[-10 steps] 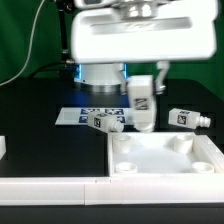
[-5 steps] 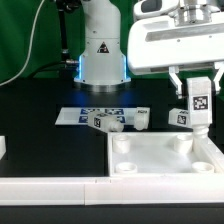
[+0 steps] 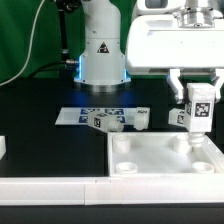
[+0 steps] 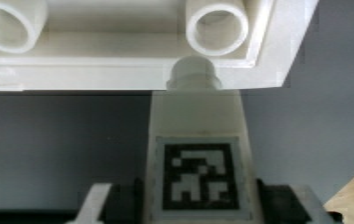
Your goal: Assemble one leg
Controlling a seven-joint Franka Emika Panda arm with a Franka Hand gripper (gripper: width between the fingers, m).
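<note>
My gripper (image 3: 198,98) is shut on a white leg (image 3: 199,112) and holds it upright, tag facing out and narrow end down, just above the far right corner of the large white panel (image 3: 150,158). In the wrist view the gripper (image 4: 200,205) clamps the tagged leg (image 4: 200,140). The leg's round tip sits at the panel's edge (image 4: 85,78), close to a round socket (image 4: 222,25) without being in it. Three more legs lie behind the panel: two (image 3: 101,121) (image 3: 140,119) on the marker board (image 3: 72,116), one (image 3: 180,118) partly hidden by the held leg.
The arm's base (image 3: 100,55) stands at the back. A white bar (image 3: 50,186) runs along the front, and a small white block (image 3: 2,147) sits at the exterior view's left edge. A second socket (image 4: 10,30) shows in the wrist view.
My gripper has carried the leg from the middle to the exterior view's right, toward the panel's far right corner.
</note>
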